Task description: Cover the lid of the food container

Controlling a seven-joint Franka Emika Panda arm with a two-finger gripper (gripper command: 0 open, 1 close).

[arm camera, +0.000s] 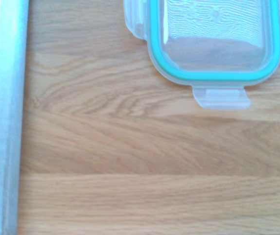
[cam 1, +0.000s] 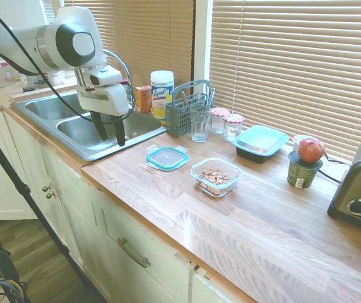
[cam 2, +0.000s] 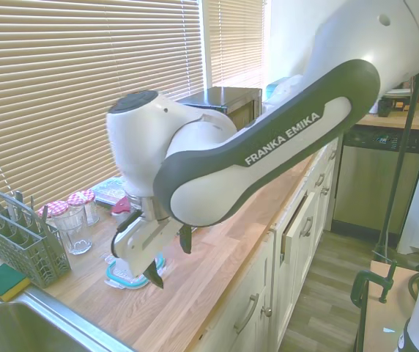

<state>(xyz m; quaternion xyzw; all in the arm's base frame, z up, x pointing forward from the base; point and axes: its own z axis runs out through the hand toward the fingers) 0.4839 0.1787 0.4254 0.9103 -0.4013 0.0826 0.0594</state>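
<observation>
We are seeing the white arm reaching in low over the edge of the sink [cam 1: 98, 129], its wrist bent so the gripper [cam 1: 110, 134] is pointing down. The two dark fingers are standing apart with nothing between them, hanging above the seam where the steel basin meets the wooden counter [cam 1: 231, 221].

The lid [cam 1: 166, 157] is lying flat on the counter just beside the sink's corner, a short way off from the gripper. We are looking at a square of clear plastic with rounded corners, a teal rim and frosted snap tabs; in the wrist view the lid [arm camera: 213, 44] is showing one full tab and parts of two others, with the wood grain running beneath it and the brushed steel sink rim [arm camera: 3, 117] along one side.

The food container [cam 1: 216, 176] is sitting near the lid but apart from it, further from the sink: one clear square tub, open, with brown nuts covering its floor.

Behind them we are counting one clear drinking glass [cam 1: 200, 123], two small jars with red checked tops [cam 1: 226, 122], one grey slotted cutlery basket [cam 1: 187, 107], one wipes canister [cam 1: 161, 93], one black tray with a teal lid [cam 1: 260, 143], one red apple [cam 1: 311, 150] resting on a green cup, and one toaster [cam 1: 360, 189].
</observation>
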